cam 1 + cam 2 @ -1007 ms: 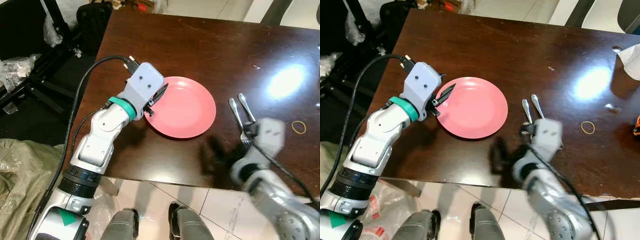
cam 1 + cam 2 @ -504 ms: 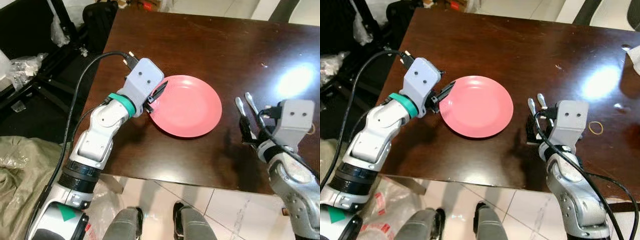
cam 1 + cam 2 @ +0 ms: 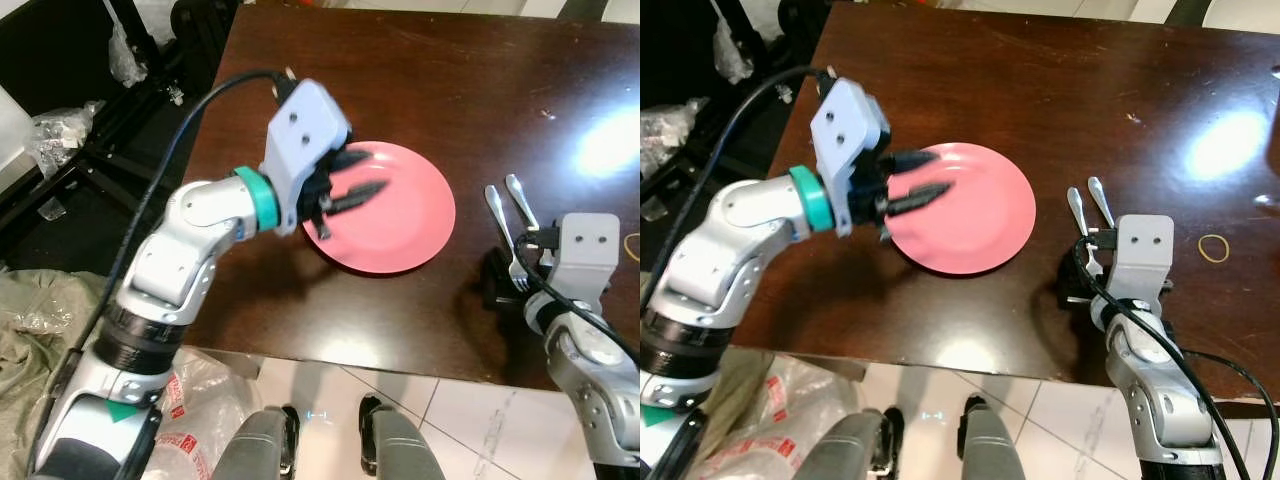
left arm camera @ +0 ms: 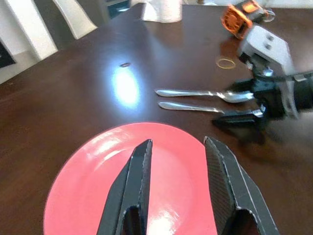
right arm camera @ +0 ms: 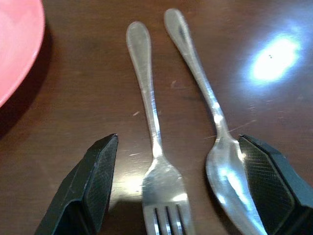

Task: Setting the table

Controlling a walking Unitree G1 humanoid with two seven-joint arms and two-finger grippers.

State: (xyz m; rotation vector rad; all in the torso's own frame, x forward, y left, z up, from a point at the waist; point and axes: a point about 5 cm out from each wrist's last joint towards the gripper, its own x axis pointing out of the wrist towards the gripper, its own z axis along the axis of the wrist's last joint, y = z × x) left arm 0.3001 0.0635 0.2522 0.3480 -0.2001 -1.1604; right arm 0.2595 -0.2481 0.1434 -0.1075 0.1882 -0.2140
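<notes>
Left eye view: the pink plate (image 3: 385,208) lies near the table (image 3: 420,80) front edge, and the left hand (image 3: 352,190) hovers over its 9 o'clock side, fingers spread, nothing held. At the plate's 3 o'clock, side by side, lie a fork (image 3: 503,235) and spoon (image 3: 522,205), handles toward 12; the right hand (image 3: 505,280) sits low at their 6 o'clock end.

Right eye view: same layout, with a rubber band (image 3: 1214,248) further out at 3 o'clock.

Left wrist view: parted fingers (image 4: 134,188) frame the plate, clear of it.

Right wrist view: here's the step, I'd say — wide-open fingers (image 5: 90,181) straddle both utensils. To do it well, shift over one piece, probably the fork, so the close doesn't pinch both, and press down flat.
</notes>
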